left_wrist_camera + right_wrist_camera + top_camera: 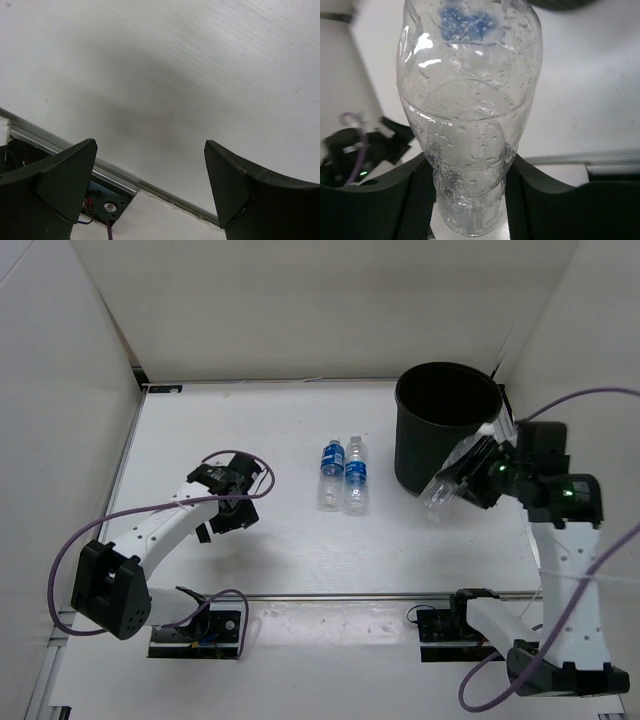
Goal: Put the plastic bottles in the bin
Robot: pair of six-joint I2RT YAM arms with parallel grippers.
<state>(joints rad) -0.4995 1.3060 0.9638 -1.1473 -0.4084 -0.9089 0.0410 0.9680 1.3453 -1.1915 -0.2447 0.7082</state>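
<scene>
The left tool (pixel 226 502) hangs over a bare stretch of the white tabletop (pixel 280 550) at the left of the scene, its jaws spread wide and holding nothing. In the left wrist view, the left tool (pixel 150 185) shows its two dark fingers (pixel 65 180) well apart, with only the tabletop (pixel 165 75) and a metal rail between them.

At centre, two clear plastic bottles with blue labels (pixel 333 472) lie flat on the tabletop side by side and touching, their long sides running toward the back wall, well apart from both arms.

To their right stands the tall round black plastic bin (pixel 440 450), upright near the back right corner, its mouth open to the camera.

Just beside the bin's front right wall, outside it, the right tool (pixel 462 478) grips a crumpled clear plastic bottle (pixel 443 492), which sticks out tilted toward the centre of the tabletop. The right wrist view shows the right tool (pixel 470 185) clamped on the narrow end of that bottle (pixel 470 115), one finger pressing each side, and a patch of blue shows at its far end.
</scene>
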